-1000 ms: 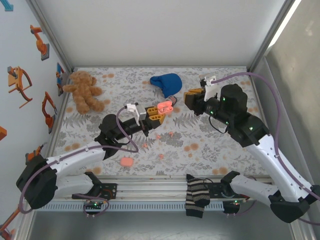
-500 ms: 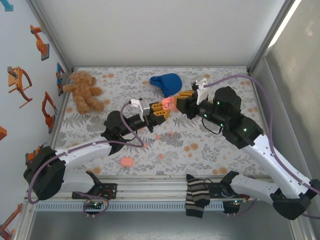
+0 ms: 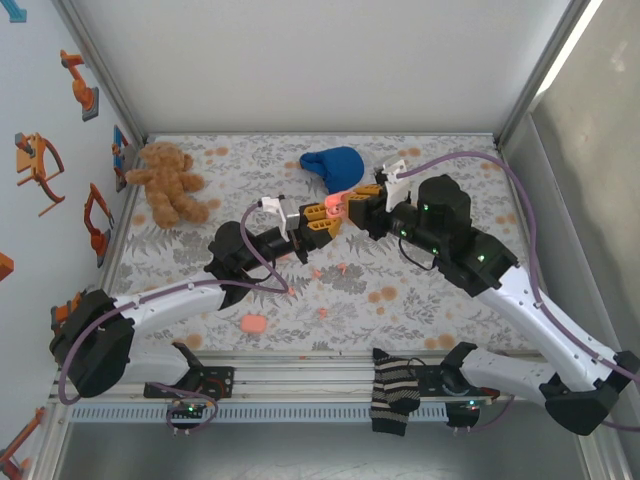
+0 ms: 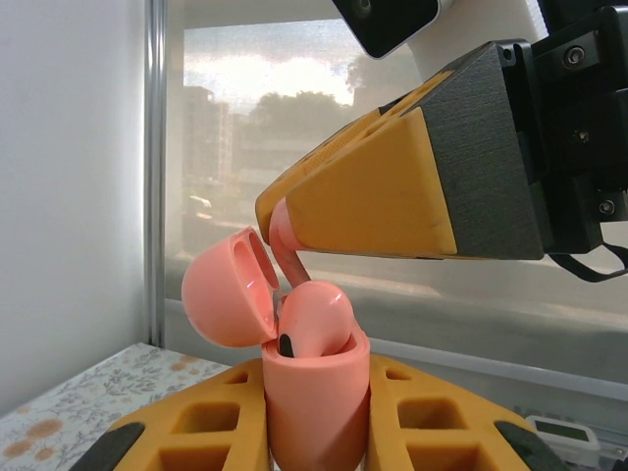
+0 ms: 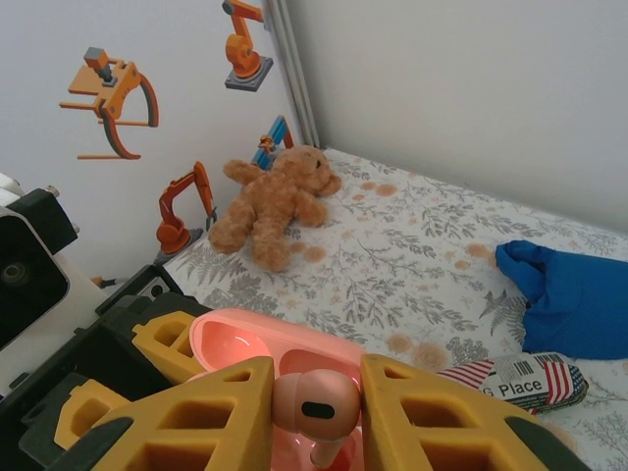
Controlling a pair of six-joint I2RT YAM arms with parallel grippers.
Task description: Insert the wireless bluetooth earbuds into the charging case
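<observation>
**A:** Both arms meet above mid-desk. The left gripper (image 3: 322,220) is clamped on the open charging case (image 4: 314,412), its lid tipped back.

**B:** And the right gripper (image 3: 352,202) pinches an earbud (image 4: 316,316) by the head between its yellow fingers, with the stem pointing down at the mouth of the case.

**A:** The desk (image 3: 260,170) below them is a grey floral print with orange blotches. There are loose earbuds (image 3: 318,272) just nearer than the left gripper, and a second pink case (image 3: 252,324) closer to the bases.

**B:** A teddy bear (image 3: 168,182) lies well left of the left gripper, and a blue cloth (image 3: 335,165) lies just beyond the right one. The walls are white, with robot-arm stickers (image 3: 40,165) on the left wall. A striped sock (image 3: 393,392) is draped on the near rail.
</observation>
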